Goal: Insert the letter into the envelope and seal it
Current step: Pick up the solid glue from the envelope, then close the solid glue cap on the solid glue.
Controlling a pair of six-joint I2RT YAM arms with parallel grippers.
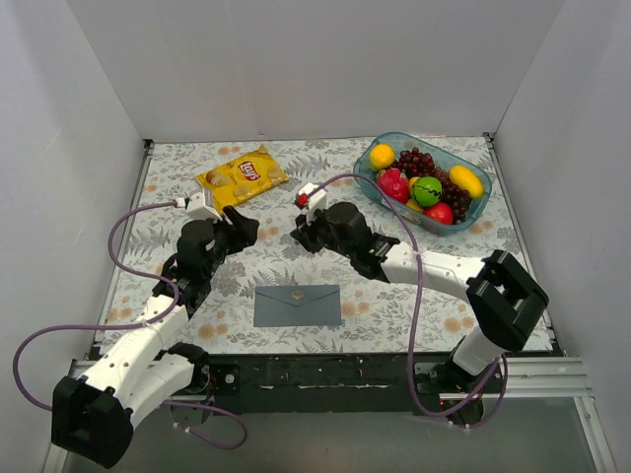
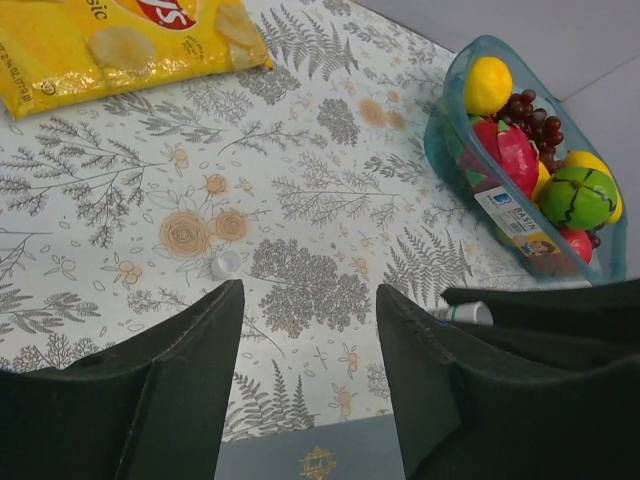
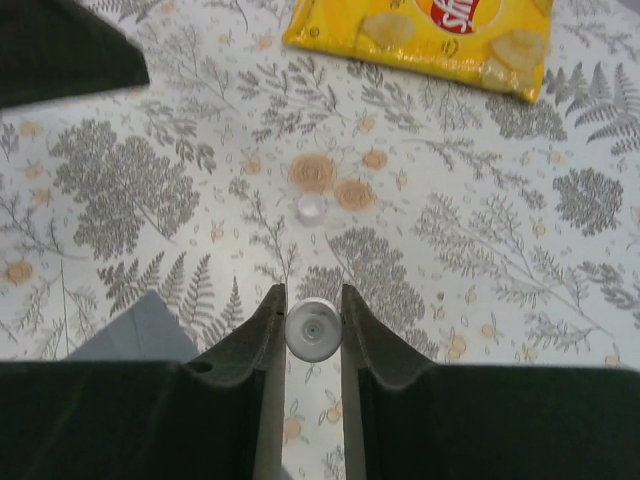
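Observation:
The grey-blue envelope lies flat and closed near the table's front edge, with a gold mark on its face; one corner of the envelope shows in the right wrist view. The letter shows in no view. My right gripper is shut on a white glue stick, seen end-on, held above the cloth beyond the envelope. The stick's small white cap lies loose on the cloth. My left gripper hangs open just beyond the envelope's far edge, nothing between its fingers. The two grippers face each other.
A yellow crisp bag lies at the back left. A clear blue bowl of fruit stands at the back right. White walls close in the floral tablecloth on three sides. The loose cap sits between the grippers.

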